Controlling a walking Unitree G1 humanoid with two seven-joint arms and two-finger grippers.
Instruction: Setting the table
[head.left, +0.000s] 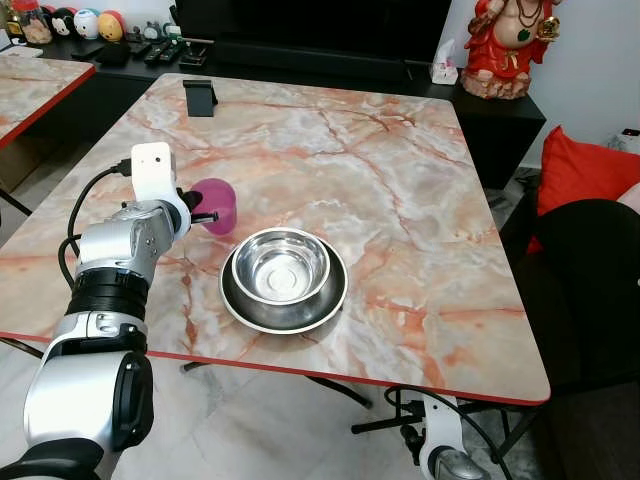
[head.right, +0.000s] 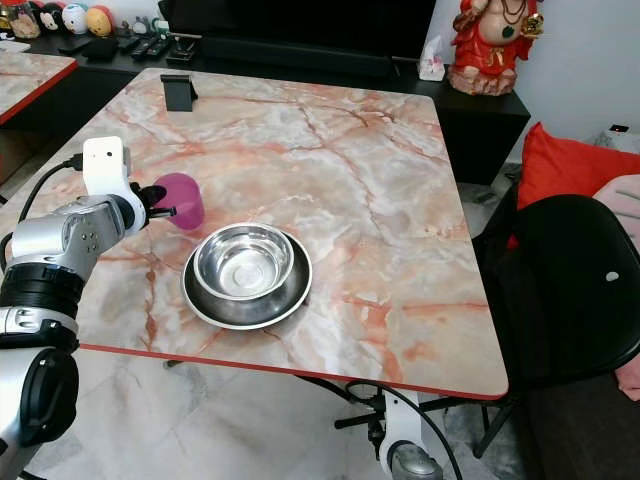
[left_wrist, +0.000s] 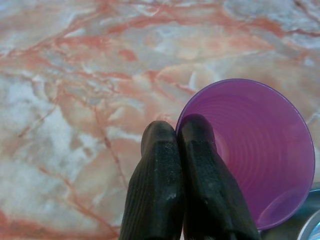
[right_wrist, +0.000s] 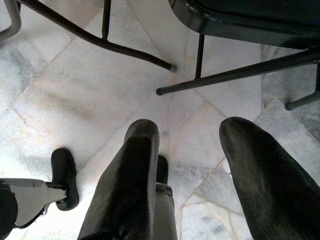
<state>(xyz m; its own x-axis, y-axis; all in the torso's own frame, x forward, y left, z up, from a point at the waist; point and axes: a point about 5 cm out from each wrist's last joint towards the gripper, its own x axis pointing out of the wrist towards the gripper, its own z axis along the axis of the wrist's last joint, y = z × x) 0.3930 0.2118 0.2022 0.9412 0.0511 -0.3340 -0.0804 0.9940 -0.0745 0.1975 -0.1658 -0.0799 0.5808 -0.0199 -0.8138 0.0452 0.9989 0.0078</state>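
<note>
Your left gripper pinches the rim of the empty purple cup, held on the marble table beside an empty steel bowl nested in a steel plate. Your right gripper hangs spread apart over the floor.

Even, bright indoor light, sharp head views, soft glare in the steel bowl, blurred close wrist foregrounds.
</note>
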